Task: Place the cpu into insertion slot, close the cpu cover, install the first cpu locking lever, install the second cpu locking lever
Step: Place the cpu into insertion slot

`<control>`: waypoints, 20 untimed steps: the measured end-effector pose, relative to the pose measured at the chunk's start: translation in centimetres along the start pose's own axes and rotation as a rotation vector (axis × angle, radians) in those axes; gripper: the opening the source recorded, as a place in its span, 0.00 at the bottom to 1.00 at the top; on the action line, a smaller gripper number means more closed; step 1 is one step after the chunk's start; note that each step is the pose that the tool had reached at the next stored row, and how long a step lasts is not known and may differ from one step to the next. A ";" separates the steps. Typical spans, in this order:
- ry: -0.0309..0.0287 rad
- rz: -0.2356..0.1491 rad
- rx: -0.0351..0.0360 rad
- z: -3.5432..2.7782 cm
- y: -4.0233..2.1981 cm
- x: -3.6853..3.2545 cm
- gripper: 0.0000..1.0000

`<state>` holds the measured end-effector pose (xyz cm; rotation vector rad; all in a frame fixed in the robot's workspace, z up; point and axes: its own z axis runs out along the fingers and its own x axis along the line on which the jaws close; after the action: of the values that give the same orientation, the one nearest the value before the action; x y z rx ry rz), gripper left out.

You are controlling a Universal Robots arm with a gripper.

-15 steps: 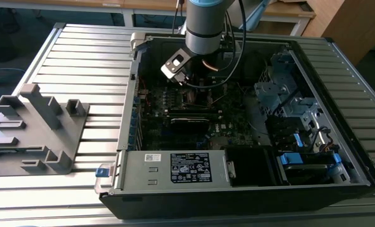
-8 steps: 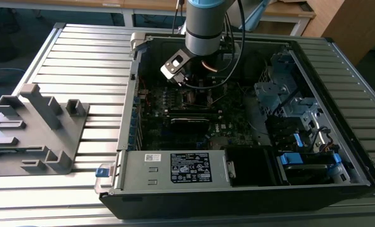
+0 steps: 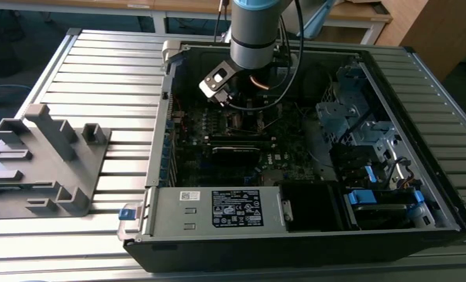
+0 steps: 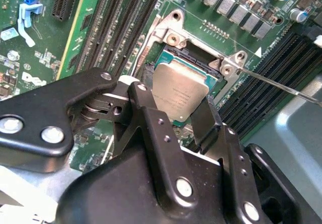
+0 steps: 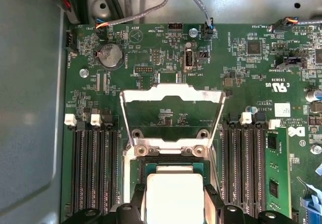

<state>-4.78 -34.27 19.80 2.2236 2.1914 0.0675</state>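
The cpu (image 4: 178, 90), a flat square chip with a dull metal top, sits between my two black fingers (image 4: 146, 113), with my gripper (image 4: 173, 97) shut on its opposite edges. It hovers right over the insertion slot (image 4: 187, 58), whose dark frame shows around it. In the first wrist view the cpu (image 5: 173, 191) lies over the insertion slot (image 5: 173, 162), and the cpu cover (image 5: 171, 94) stands swung up behind it, a silvery frame with a window. One thin locking lever (image 4: 282, 85) sticks out unlatched beside the socket. In the exterior view the arm (image 3: 252, 35) reaches down into the computer case.
Long black memory slots (image 5: 93, 168) flank the socket on both sides. Cables (image 5: 126, 17) run along the board's edge. The open case (image 3: 150, 170) holds a power supply (image 3: 217, 208) and drive bays (image 3: 366, 129). A grey fixture (image 3: 44, 158) stands on the slatted table.
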 end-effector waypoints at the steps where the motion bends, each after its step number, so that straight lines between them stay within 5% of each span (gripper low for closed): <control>1: 0.0001 0.000 -0.0001 0.01 -0.06 0.00 0.54; 20: 0.0025 -0.039 -0.0008 0.21 -0.04 0.00 0.54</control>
<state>-4.81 -34.26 19.59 2.1803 2.2349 0.0704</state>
